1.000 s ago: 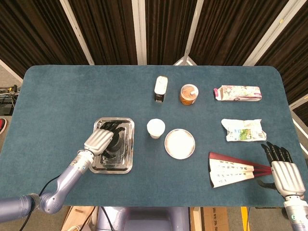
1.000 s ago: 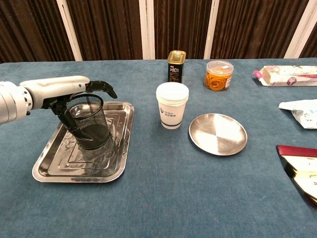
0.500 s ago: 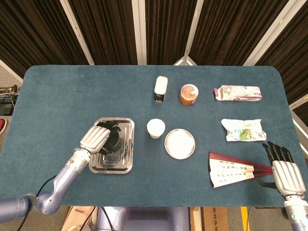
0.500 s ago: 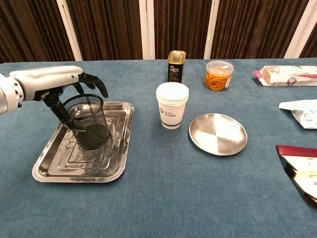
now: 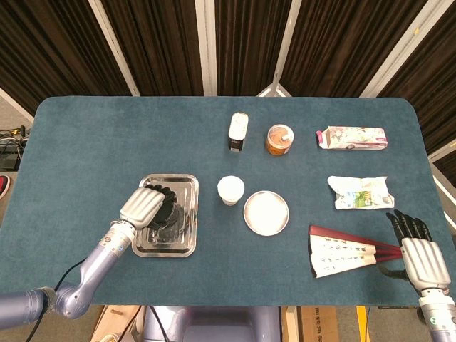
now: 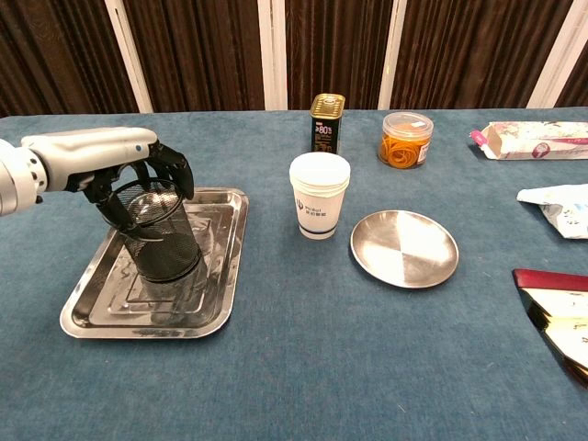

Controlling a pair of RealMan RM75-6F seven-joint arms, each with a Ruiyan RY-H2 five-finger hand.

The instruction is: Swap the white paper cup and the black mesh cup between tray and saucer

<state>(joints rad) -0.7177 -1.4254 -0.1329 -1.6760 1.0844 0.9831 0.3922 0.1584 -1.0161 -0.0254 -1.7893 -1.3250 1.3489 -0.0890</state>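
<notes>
The black mesh cup (image 6: 162, 237) (image 5: 171, 214) stands slightly tilted in the steel tray (image 6: 219, 308) (image 5: 184, 182) at the left. My left hand (image 6: 108, 158) (image 5: 145, 206) is on top of it, fingers curled down over the rim on the right and thumb on the left, gripping it. The white paper cup (image 6: 319, 195) (image 5: 230, 189) stands upright on the cloth between the tray and the empty round saucer (image 6: 404, 248) (image 5: 266, 212). My right hand (image 5: 419, 254) lies at the table's front right edge, fingers stretched out and holding nothing.
At the back stand a gold can (image 6: 327, 121) and an orange-filled jar (image 6: 405, 140). A pink packet (image 5: 351, 137) and a white-green bag (image 5: 360, 192) lie at the right. A folded fan (image 5: 343, 254) lies beside my right hand.
My left hand's fingers, spread above the mesh cup before, have curled down around its rim. The cup has shifted slightly in the tray. The right hand has not moved.
</notes>
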